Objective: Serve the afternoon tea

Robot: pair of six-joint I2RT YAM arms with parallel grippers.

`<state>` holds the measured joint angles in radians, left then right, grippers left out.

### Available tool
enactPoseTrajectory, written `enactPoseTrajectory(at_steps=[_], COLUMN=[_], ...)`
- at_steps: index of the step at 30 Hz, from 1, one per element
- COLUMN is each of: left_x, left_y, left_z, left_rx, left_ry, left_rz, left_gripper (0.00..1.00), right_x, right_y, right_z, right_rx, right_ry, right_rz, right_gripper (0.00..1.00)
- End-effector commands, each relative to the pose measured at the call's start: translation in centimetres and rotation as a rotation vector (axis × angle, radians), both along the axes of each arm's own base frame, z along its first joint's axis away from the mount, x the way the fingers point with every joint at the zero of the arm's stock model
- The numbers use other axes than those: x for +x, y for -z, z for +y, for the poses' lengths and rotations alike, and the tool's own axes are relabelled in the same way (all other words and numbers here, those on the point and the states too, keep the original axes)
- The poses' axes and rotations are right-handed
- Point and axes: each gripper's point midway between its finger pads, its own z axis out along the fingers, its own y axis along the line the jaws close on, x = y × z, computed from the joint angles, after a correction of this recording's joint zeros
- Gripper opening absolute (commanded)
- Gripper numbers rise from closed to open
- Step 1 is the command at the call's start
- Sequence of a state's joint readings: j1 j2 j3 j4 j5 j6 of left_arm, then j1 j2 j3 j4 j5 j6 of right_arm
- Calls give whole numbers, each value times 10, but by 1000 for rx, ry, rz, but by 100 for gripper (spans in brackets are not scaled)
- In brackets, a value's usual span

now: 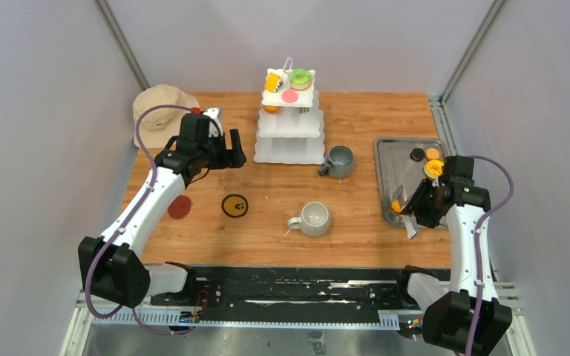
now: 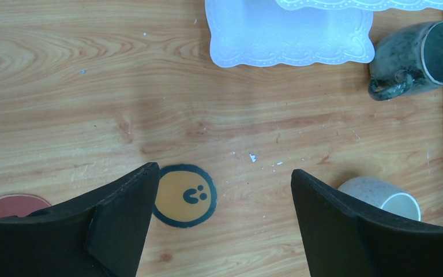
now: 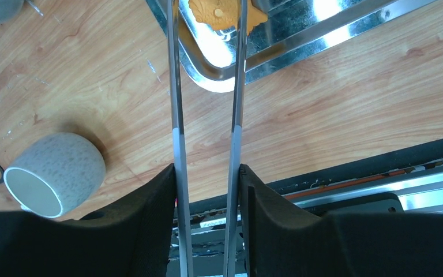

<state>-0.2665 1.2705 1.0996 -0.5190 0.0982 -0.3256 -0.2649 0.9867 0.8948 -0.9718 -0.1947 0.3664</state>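
The white three-tier stand point(image 1: 289, 126) stands at the back centre. Its top tier holds a green-pink donut point(image 1: 300, 77), a yellow piece point(image 1: 272, 81) and a pink piece point(image 1: 290, 96); an orange piece point(image 1: 271, 108) sits on the tier below. A dark grey mug point(image 1: 339, 161) stands beside the stand and a light grey mug point(image 1: 315, 219) nearer. My right gripper point(image 3: 207, 168) is shut on metal tongs point(image 3: 176, 86), which are open over an orange pastry point(image 3: 219, 12) in the tray's near corner. My left gripper point(image 2: 225, 173) is open and empty above the table, left of the stand.
The steel tray point(image 1: 386, 148) at the right holds a few more small pieces point(image 1: 433, 153). A yellow-black disc point(image 1: 235, 205) and a red disc point(image 1: 179, 207) lie on the wood. A beige hat point(image 1: 159, 107) lies at the back left.
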Motion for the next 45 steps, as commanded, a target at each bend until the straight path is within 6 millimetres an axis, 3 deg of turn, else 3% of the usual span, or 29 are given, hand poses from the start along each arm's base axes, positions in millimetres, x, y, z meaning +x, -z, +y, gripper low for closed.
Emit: enactPoseTrajectory(at_steps=[1, 7, 13, 21, 28, 34, 45], left_x=[3, 0, -4, -6, -9, -12, -12], left_y=[-21, -23, -26, -28, -30, -28, -28], left_z=[-6, -8, -7, -11, -11, -10, -11], left_rx=[-29, -43, -44, -67, -72, -72, -72], left_ry=[21, 27, 27, 43, 45, 47, 53], left_rz=[-62, -69, -78, -83, -87, -86, -89], left_gripper=[89, 88, 88, 88, 88, 88, 88], right_x=[-8, -13, -15, -23, -17, -18, -25], right_y=[-11, -14, -29, -26, -23, -23, -21], right_z=[2, 5, 0, 4, -1, 2, 3], right_rx=[-13, -40, -84, -82, -118, -131, -253], right_ry=[-35, -63, -46, -83, -93, -122, -193], right_rz=[-8, 28, -39, -7, 13, 21, 101], right_gripper=[42, 43, 43, 45, 45, 39, 40])
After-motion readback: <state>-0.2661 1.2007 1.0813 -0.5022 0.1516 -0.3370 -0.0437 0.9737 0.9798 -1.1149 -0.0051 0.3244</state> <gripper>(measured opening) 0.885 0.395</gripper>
